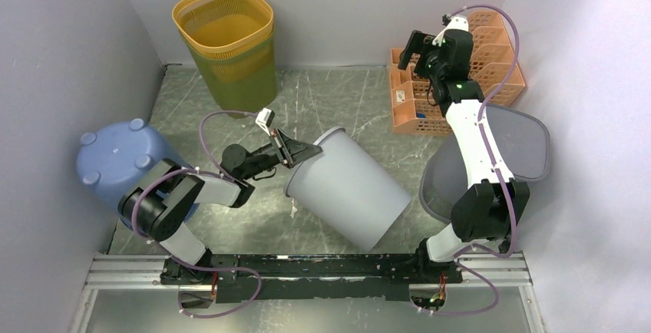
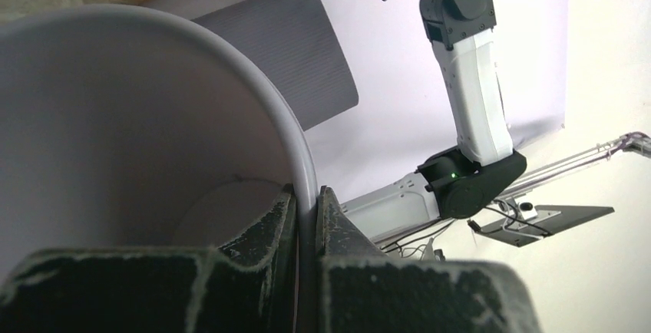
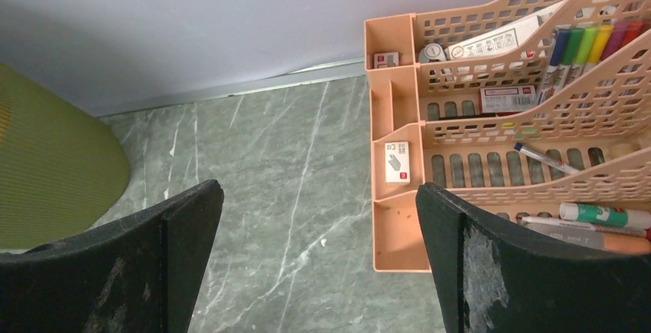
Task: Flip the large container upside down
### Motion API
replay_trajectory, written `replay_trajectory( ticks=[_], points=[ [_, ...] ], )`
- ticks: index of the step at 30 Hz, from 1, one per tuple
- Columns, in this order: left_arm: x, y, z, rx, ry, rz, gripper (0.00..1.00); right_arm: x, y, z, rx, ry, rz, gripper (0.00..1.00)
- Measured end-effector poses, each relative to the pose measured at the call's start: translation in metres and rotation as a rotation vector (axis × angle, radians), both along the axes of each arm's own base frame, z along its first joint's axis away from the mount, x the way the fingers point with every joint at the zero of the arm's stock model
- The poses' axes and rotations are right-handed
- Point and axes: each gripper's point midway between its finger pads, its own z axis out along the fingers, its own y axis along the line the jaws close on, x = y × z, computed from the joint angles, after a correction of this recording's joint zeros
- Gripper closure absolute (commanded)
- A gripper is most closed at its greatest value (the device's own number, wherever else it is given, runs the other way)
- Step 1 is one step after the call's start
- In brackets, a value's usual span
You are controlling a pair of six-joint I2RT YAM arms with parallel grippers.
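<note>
**Large container tipped on its side, left gripper clamped on the rim**

In the top view the large container (image 1: 349, 195), a pale grey bin, lies tilted near the middle of the table (image 1: 338, 95). Its mouth points toward 10 o'clock and its base toward 4 o'clock. I cannot tell whether the base touches the table.

The left gripper (image 1: 295, 151) reaches in from 9 o'clock and is closed tight on the rim. In the left wrist view its two fingers (image 2: 272, 218) pinch the thin wall of the large container (image 2: 115, 118), one inside and one outside.

The right gripper (image 1: 411, 45) hangs at 1 o'clock, well apart from the container. Its jaws stand wide apart with nothing between them. In its own view the right gripper (image 3: 318, 191) looks down on bare table (image 3: 284, 156) just beside an orange desk organiser (image 3: 399, 195), which holds coloured markers (image 3: 583, 41).

A yellow mesh basket (image 1: 226, 41) stands at 11 o'clock. A blue bin (image 1: 115, 156) sits bottom-up at 9 o'clock, behind the left arm. A dark grey mesh bin (image 1: 522, 141) is at 3 o'clock, partly hidden by the right arm
</note>
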Motion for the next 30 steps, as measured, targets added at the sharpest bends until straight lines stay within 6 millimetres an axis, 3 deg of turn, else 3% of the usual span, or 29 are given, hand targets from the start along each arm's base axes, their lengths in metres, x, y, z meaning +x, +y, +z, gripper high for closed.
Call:
replay_trajectory(
  ticks=[5, 12, 22, 23, 26, 30],
  points=[
    [0.018, 0.021, -0.026, 0.023, 0.090, 0.054, 0.93, 0.000, -0.001, -0.007, 0.001, 0.007, 0.001, 0.01],
    [0.074, 0.078, -0.050, 0.007, 0.225, 0.244, 0.93, -0.001, 0.000, -0.022, 0.006, 0.033, 0.011, 0.01],
    [0.075, 0.088, -0.121, 0.070, 0.456, 0.232, 0.93, 0.000, 0.000, -0.027, 0.010, 0.035, 0.014, 0.01],
    [0.074, 0.088, -0.126, 0.079, 0.472, 0.228, 0.89, 0.000, 0.000, -0.027, 0.010, 0.034, 0.014, 0.01],
    [0.068, 0.087, -0.142, 0.109, 0.500, 0.209, 0.60, -0.001, 0.000, -0.031, 0.011, 0.041, 0.017, 0.00],
    [0.056, 0.087, -0.161, 0.180, 0.467, 0.173, 0.43, -0.001, 0.001, -0.035, 0.016, 0.046, 0.024, 0.00]
  ],
)
